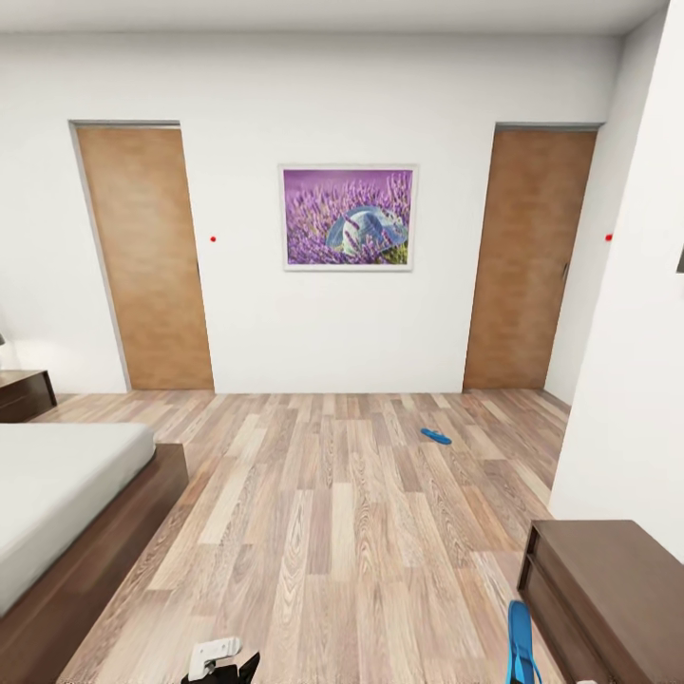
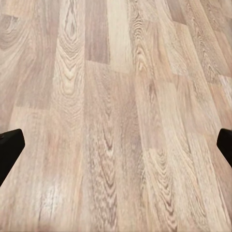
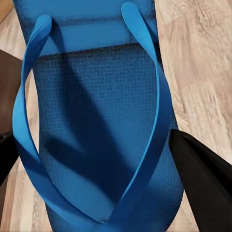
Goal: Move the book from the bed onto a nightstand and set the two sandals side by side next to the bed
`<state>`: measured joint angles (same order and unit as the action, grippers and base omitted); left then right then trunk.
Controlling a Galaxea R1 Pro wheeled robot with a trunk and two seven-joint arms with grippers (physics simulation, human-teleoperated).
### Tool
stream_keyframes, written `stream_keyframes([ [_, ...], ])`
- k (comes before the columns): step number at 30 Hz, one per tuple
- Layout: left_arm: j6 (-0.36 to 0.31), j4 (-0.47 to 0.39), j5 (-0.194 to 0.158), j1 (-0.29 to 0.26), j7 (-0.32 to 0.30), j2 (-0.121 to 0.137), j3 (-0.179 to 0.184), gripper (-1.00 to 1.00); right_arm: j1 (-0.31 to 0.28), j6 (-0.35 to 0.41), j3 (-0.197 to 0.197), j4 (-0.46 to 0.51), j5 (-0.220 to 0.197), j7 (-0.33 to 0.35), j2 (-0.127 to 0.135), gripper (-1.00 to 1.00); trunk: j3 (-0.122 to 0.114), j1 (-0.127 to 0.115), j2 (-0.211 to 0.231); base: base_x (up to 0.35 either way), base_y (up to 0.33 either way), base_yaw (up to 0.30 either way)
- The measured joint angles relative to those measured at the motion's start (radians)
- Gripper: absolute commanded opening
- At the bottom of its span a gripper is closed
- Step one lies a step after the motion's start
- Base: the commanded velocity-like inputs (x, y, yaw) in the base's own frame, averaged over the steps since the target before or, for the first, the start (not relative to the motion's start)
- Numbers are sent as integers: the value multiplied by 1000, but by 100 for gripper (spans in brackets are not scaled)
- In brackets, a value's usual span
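Pale wood-plank floor runs to white walls, two flat brown doors and a lavender picture. One thin blue sandal lies far out on the planks — the other sits clamped between the right gripper's dark fingers. The left gripper hangs spread over bare floor, with the off-white bed at the left.

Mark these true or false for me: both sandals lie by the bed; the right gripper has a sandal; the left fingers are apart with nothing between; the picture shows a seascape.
1. Both sandals lie beside the bed. False: one sandal lies far out on the floor, near the right door.
2. The right gripper has the other sandal. True.
3. The left gripper's fingers are apart, nothing between. True.
4. The framed picture shows a seascape. False: purple lavender.
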<state>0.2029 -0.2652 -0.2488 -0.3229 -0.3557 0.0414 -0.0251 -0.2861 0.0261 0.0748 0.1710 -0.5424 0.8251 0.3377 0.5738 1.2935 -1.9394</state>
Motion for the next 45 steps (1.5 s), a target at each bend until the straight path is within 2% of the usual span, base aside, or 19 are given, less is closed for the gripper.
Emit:
stream_keyframes([
  [17, -1, 34, 3, 0, -2, -3, 0, 100, 0, 0, -3, -3, 2, 0, 0, -100, 27, 0, 0, 0, 0, 0],
  [45, 0, 35, 4, 0, -2, -3, 0, 100, 0, 0, -4, -3, 2, 0, 0, -100, 71, 0, 0, 0, 0, 0],
])
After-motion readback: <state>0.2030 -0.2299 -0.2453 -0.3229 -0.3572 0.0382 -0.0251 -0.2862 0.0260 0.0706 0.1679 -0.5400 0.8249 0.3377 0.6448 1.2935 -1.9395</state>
